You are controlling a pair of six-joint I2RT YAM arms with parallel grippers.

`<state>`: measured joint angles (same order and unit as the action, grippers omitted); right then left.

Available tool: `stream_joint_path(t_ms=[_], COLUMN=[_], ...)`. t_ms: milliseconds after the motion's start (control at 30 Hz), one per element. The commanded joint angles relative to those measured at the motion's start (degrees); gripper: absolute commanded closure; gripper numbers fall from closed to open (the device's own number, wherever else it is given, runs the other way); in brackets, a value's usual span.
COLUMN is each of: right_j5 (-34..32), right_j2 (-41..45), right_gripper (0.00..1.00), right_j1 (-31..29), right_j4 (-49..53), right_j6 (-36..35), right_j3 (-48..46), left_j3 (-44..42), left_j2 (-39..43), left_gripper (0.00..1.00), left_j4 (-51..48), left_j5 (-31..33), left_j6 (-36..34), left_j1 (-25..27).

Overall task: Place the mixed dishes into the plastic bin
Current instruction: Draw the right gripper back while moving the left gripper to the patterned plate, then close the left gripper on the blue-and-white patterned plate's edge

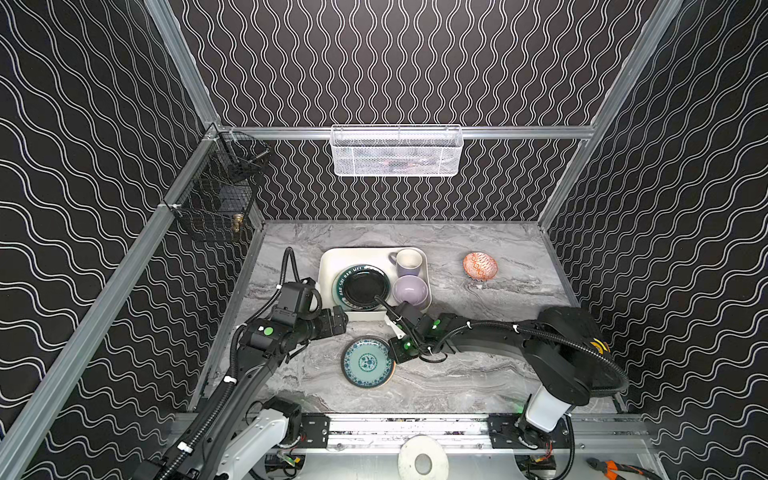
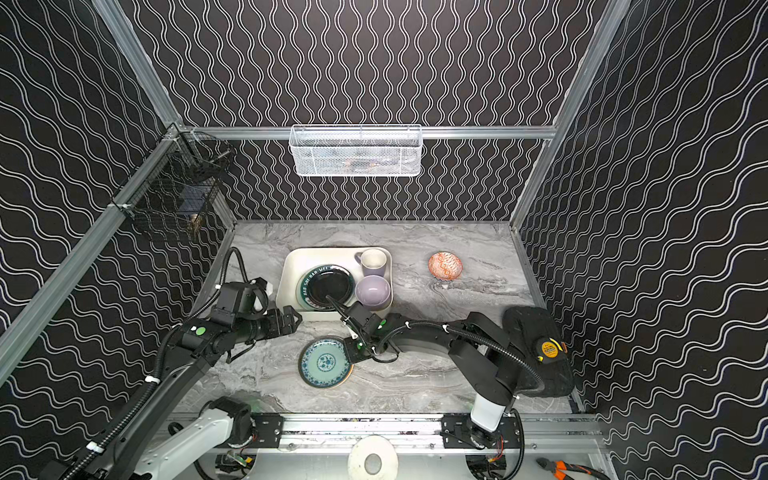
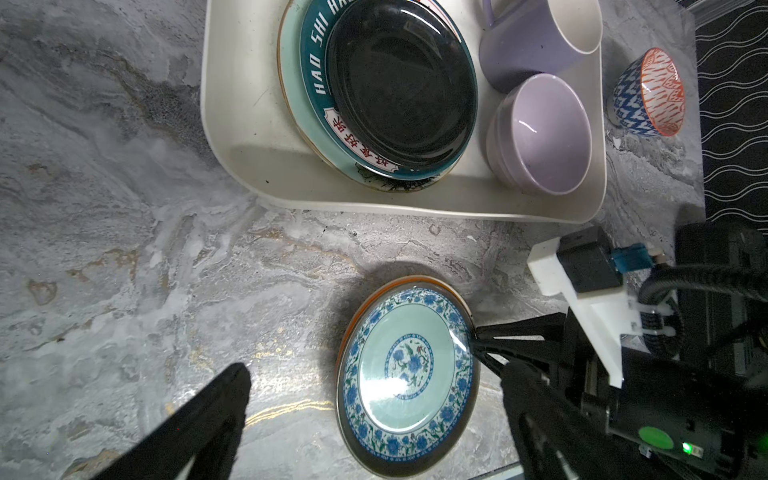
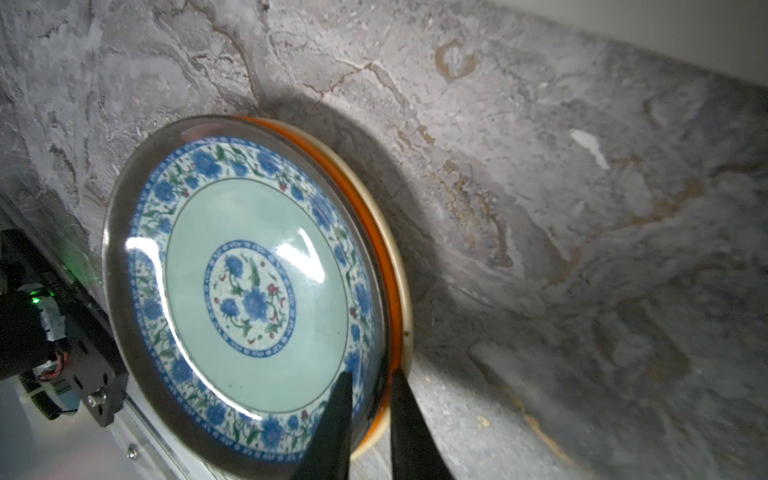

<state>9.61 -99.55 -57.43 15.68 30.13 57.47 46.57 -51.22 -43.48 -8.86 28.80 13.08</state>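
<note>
Right wrist view, right end effector (image 4: 372, 376) narrow, pinching rim of mint-green floral plate (image 4: 253, 266), stacked on orange plate (image 4: 388, 270) on surface (image 4: 540, 208), near plastic bin (image 1: 330, 266), left end effector (image 1: 338, 323) spread wide, holding nothing.

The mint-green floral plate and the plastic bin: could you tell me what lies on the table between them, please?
Nothing: the left wrist view shows bare marble table between plate and bin.

This is a robot lab booth. Black walls (image 1: 395, 62) with white wavy lines stand around the grey marble table (image 1: 478, 386), held by metal bars (image 1: 519, 132). A left arm (image 1: 257, 357) and a right arm (image 1: 490, 338) sit on a rail (image 1: 415, 428) at the table's near edge. Orange pliers (image 1: 615, 467) lie just off the table.
</note>
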Motion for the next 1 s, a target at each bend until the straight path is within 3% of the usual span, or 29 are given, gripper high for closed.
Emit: stream_joint_path(t_ms=[0, 100, 467, 733, 967], right_j5=[-1.3, -2.2, -3.6, -2.8, -2.2], right_j2=[0.0, 1.1, 9.2, 17.2, 23.8], right_gripper=[0.85, 0.93, 0.93, 0.92, 0.9], right_j1=[-0.1, 0.0, 4.5, 7.4, 8.6], right_j4=[0.1, 0.5, 1.9, 1.7, 2.7], right_j6=[-0.3, -0.4, -2.2, -3.1, -3.7], right_j3=[0.0, 0.0, -5.2, -10.0, -12.7], left_j3=[0.1, 0.0, -1.2, -3.0, -9.4], left_j2=[-0.5, -1.2, -5.7, -13.2, -14.5], left_gripper=[0.03, 0.03, 0.07, 0.08, 0.12], left_j4=[0.1, 0.1, 1.1, 1.0, 2.3], left_j5=[-0.5, -0.7, 0.6, 11.6, 18.6], left_j6=[0.2, 0.1, 1.8, 10.0, 21.3], left_j1=[0.0, 0.0, 2.9, 19.3, 28.0])
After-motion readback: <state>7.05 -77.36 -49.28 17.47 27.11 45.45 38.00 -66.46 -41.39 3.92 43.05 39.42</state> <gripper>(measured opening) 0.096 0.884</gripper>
